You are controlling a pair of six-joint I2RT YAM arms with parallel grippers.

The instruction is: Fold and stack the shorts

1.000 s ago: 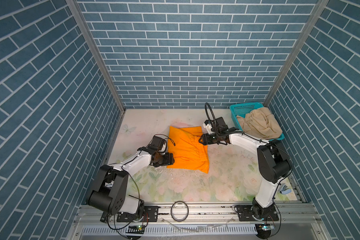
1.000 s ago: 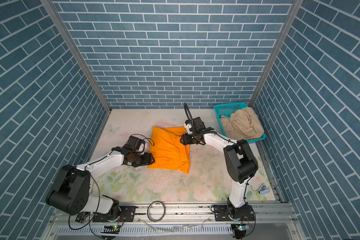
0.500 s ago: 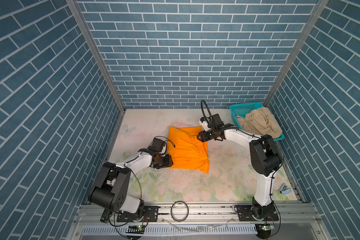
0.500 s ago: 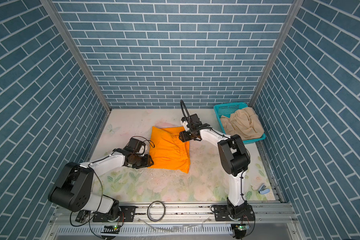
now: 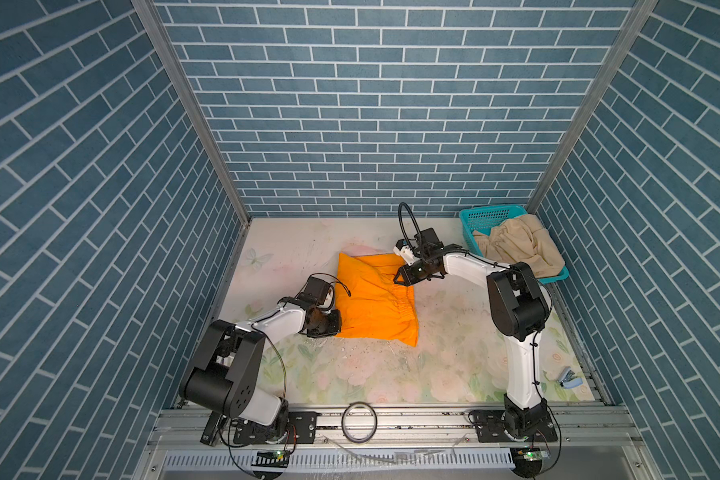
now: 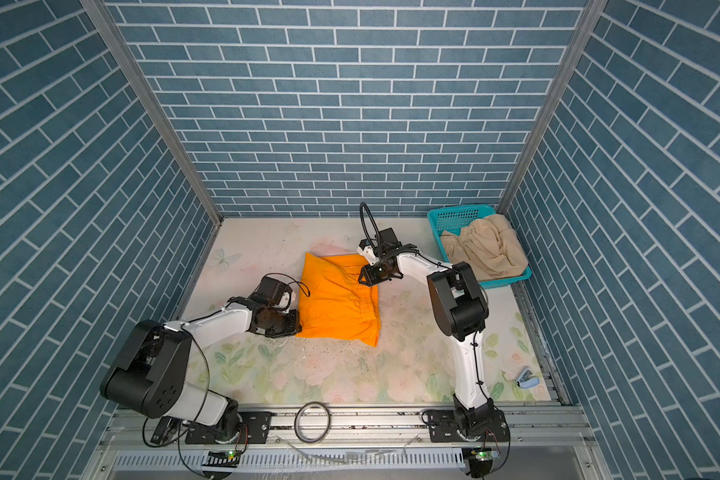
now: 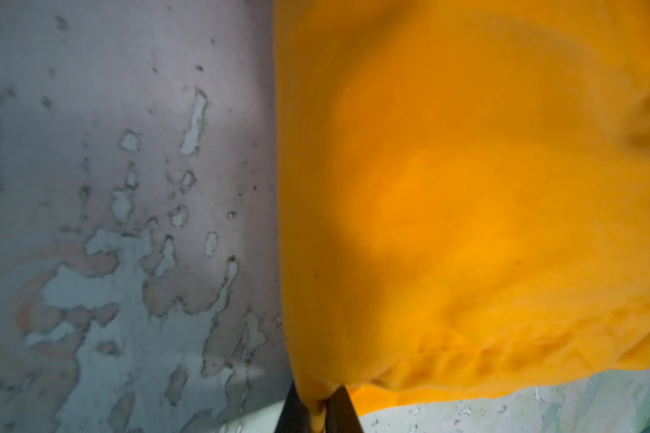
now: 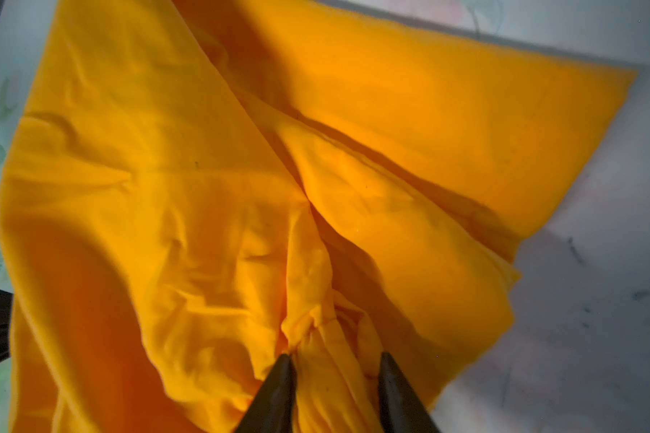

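Orange shorts [image 5: 371,299] lay mid-tabletop [image 5: 433,353], and beige shorts [image 5: 516,249] were heaped in the basket [image 5: 481,216] at its 2 o'clock corner. Both jaws, apart a second earlier, had closed: the left clamped tight on the orange pair's 7 o'clock corner, the right narrowed around a bunched fold at its 1 o'clock edge. With both grips seemingly made, letting go again came next; nothing was stacked yet.

Mat [image 5: 383,374] bare in front — free passage; orange shorts [image 5: 371,299] centre, basket [image 5: 481,218] fills back-right corner.
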